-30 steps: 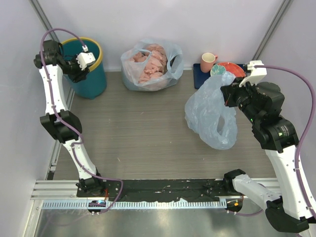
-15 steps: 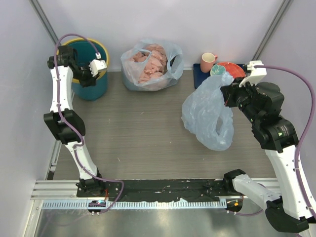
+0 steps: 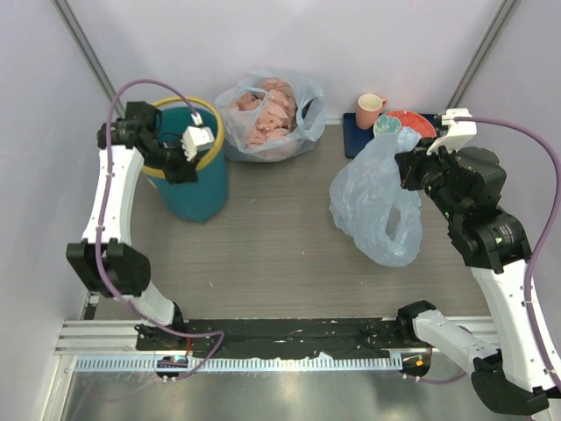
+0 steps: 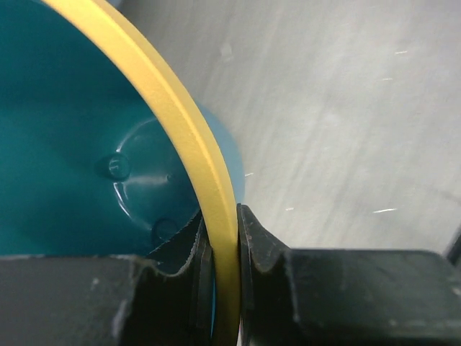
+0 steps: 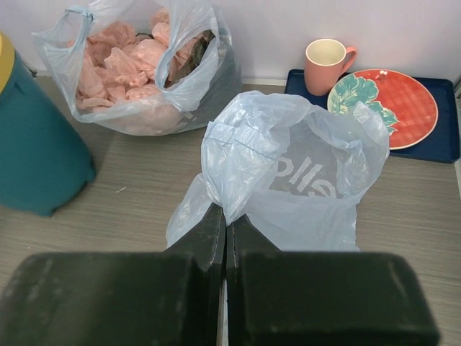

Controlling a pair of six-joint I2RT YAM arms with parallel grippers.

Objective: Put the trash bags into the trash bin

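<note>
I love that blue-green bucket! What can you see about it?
The round teal plastic bucket has a yellow rim ring and a shiny inside with round bumps on its floor. It stands on the grey table, far left, near the clear bag of pink lumps. The left hand pinches its rim, one finger inside, one outside.

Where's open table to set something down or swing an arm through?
Widest bare patch: table centre, between the trash bin and the blue trash bag, running down to the near edge. Crowded: far edge, with the clear bag of pink lumps, the mug and the plate.
</note>
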